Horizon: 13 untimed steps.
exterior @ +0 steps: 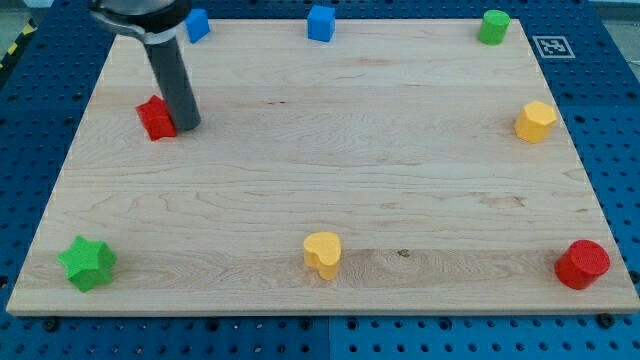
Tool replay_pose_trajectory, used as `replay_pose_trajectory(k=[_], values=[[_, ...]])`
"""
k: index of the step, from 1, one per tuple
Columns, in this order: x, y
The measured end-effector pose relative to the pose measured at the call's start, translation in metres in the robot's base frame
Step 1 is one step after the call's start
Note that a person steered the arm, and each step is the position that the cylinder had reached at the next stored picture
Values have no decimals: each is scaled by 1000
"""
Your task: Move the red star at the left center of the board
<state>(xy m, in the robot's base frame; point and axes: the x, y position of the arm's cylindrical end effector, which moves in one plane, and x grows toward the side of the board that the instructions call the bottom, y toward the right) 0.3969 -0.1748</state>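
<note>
The red star (155,118) lies on the wooden board (330,150) at the view's upper left. My dark rod comes down from the view's top left, and my tip (187,125) rests right beside the red star's right side, touching or almost touching it. The rod hides part of the star's right edge.
A blue block (197,24) and a blue cube (321,22) sit along the top edge, a green cylinder (493,27) at the top right. A yellow block (535,121) is at the right, a red cylinder (582,264) at the bottom right, a yellow heart (322,253) at the bottom centre, a green star (88,263) at the bottom left.
</note>
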Motion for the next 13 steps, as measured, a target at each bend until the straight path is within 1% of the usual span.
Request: replay_pose_trajectory(k=[1,2,3,4,5,6,9,11,12,13], values=[[-9,18],[-35,79],[-54,105],[-51,105],[-14,96],[4,64],[0,-8],[-1,-38],[-2,-25],[-2,34]])
